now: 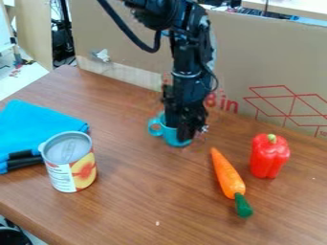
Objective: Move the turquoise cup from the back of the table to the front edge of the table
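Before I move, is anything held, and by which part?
Cannot be told: the gripper is down at the turquoise cup, on the side away from its handle.

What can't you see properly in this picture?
In the camera view:
- Inside of the blue cup: the black gripper is in the way.
- Left part of the blue cloth: cut off by the left edge.
- Back of the can: hidden behind its front.
- White speck on the table: too small to tell.
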Available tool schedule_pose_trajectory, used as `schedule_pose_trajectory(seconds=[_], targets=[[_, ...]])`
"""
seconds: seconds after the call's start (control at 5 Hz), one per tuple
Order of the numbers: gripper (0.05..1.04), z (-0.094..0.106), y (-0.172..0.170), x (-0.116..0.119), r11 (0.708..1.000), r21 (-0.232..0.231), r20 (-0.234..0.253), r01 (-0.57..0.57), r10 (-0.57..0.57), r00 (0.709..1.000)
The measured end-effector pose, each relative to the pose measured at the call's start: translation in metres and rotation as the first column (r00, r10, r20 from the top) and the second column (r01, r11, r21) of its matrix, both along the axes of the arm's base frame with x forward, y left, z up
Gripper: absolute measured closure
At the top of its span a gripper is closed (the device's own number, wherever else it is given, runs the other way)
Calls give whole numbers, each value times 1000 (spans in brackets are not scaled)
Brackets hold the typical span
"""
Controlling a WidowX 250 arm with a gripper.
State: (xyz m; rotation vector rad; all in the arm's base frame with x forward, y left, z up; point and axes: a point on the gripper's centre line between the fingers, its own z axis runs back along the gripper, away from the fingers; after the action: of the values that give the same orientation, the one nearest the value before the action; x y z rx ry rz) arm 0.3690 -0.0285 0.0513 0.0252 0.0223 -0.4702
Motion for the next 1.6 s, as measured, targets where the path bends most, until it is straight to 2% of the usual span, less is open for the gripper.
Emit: schedule_pose_trajectory(seconds=[0.2,0.4,0.6,0.8,1.0,1.2,1.4,1.6], targets=[[927,9,-1,-3,997,65,-39,50,-48,998],[997,14,-10,-9,993,70,-68,100,-95,993],[999,61,-11,-16,991,105,49,78,-84,995],[1000,88,-26,-42,981,182,68,73,-86,994],[1000,94,-37,-71,970,234,-4,63,-63,998],[999,82,-54,-106,978,182,-94,105,-89,992],[999,58,-67,-133,979,119,-168,164,-143,975],[1000,37,-81,-154,965,93,-176,247,-228,958]])
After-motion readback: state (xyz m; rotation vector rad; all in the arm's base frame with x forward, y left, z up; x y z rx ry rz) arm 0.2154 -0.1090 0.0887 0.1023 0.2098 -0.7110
